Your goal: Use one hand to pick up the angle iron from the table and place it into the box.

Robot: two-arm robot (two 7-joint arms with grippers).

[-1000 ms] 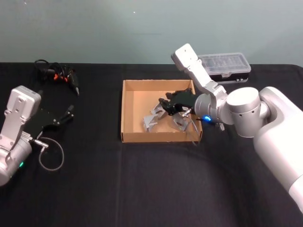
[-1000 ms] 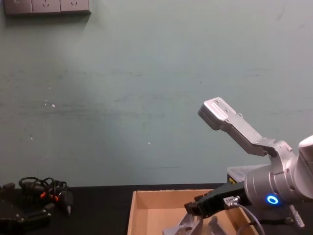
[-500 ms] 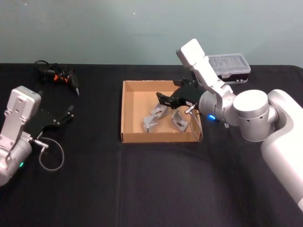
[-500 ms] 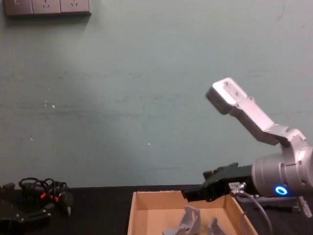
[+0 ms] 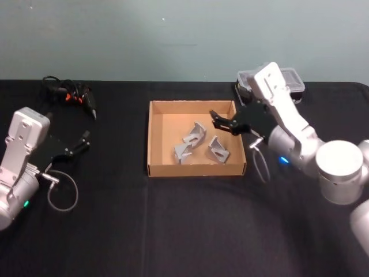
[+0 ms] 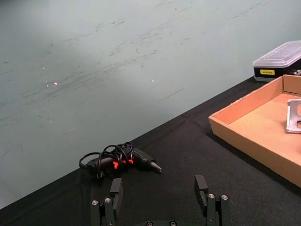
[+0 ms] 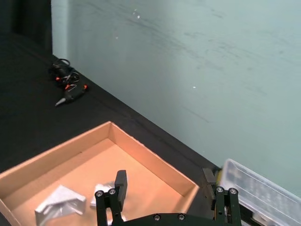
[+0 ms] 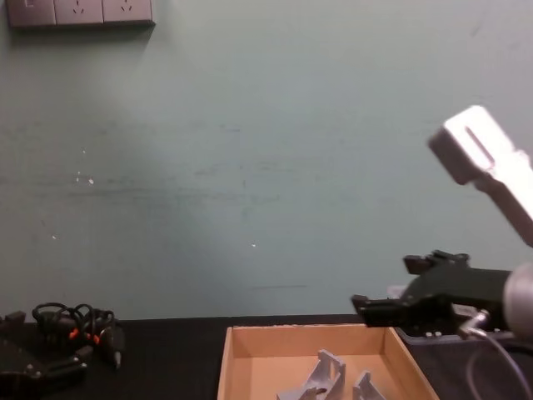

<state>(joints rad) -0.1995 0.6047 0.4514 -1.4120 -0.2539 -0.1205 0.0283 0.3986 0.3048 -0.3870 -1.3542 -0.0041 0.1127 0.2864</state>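
The tan box (image 5: 196, 169) stands mid-table on the black table (image 5: 173, 225). Three grey angle irons lie loose inside it: one (image 5: 195, 134) near the middle, one (image 5: 181, 153) toward the front, one (image 5: 218, 149) on the right. My right gripper (image 5: 222, 122) hovers above the box's right rim, open and holding nothing. In the right wrist view its fingers (image 7: 120, 184) stand apart over the box (image 7: 146, 153), with an angle iron (image 7: 59, 203) below. In the chest view, the right gripper (image 8: 387, 287) hangs above the box (image 8: 308, 331). My left gripper (image 5: 81, 142) rests open at the table's left.
A clear-lidded plastic case (image 5: 288, 78) sits behind the right arm at the back right. A black tool with tangled cables (image 5: 72, 92) lies at the back left. A loose cable loop (image 5: 60, 193) lies by the left arm.
My right gripper has risen out of the box and drawn back to the right, leaving the angle iron it was on lying inside. The left arm has stayed put.
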